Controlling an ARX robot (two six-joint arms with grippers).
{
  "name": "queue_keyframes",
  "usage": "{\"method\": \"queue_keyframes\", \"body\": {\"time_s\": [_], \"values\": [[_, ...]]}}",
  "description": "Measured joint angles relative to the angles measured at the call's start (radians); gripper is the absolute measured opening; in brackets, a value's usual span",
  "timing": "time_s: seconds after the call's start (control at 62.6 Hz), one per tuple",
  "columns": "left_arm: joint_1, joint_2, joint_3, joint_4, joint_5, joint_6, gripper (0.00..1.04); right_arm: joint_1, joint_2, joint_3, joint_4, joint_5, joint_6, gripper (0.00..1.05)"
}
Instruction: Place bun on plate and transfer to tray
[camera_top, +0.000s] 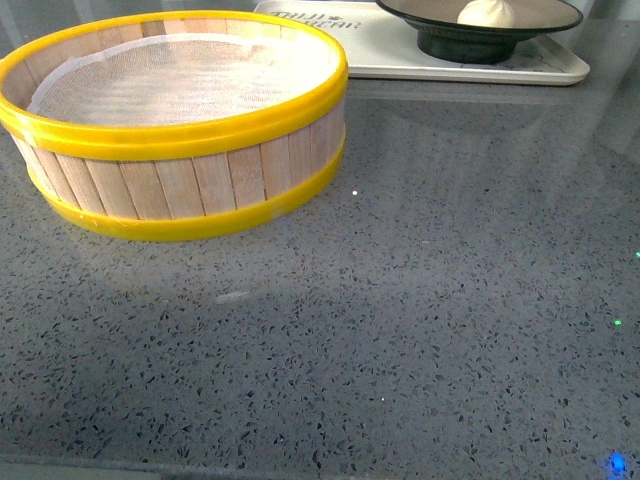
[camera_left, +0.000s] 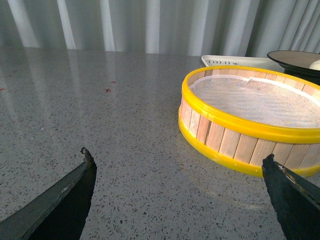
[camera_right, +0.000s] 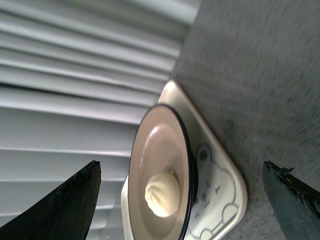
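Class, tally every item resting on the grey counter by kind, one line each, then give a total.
Yellow-rimmed round wooden steamer basket: 1
Rectangular cream-white plastic tray: 1
Black-rimmed round tan plate: 1
Small cream-white pleated bun: 1
Total: 4

Front view's top edge crops the plate (camera_top: 480, 22) and bun (camera_top: 486, 13).

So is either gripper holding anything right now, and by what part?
Nothing is held. The left gripper and right gripper are both open and empty; the bun sits on the plate.
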Motion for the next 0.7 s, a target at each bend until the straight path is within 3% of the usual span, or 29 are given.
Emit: {"method": "queue_keyframes", "body": {"time_s": [0.096,0.224,0.304,0.384,0.495,0.543,0.623,0.655,0.703], "values": [[0.000,0.000,0.000,0.000,0.000,0.000,0.98,-0.032,-0.114,-0.044,-0.016,0.085,-0.093,0.96],[0.000,0.000,0.000,0.000,0.000,0.000,0.98,-0.048,-0.280,-0.098,-0.015,0.245,-0.337,0.96],[0.000,0.000,0.000,0.000,0.000,0.000,0.98,-0.043,-0.396,-0.175,0.057,0.335,-0.562,0.96],[0.000,0.000,0.000,0.000,0.000,0.000,0.98,-0.012,-0.531,-0.309,0.202,0.402,-0.896,0.96],[0.000,0.000,0.000,0.000,0.000,0.000,0.98,0.022,-0.668,-0.449,0.316,0.389,-1.210,0.96],[0.000,0.000,0.000,0.000,0.000,0.000,0.98,0.037,-0.743,-0.507,0.319,0.339,-1.339,0.96],[0.000,0.000,0.000,0.000,0.000,0.000,0.98,0.040,-0.857,-0.516,0.043,0.158,-1.303,0.81],[0.000,0.000,0.000,0.000,0.000,0.000,0.98,0.050,-0.905,-0.559,-0.038,0.143,-1.255,0.72],[0.000,0.000,0.000,0.000,0.000,0.000,0.98,0.061,-0.946,-0.642,-0.036,0.149,-1.224,0.60]]}}
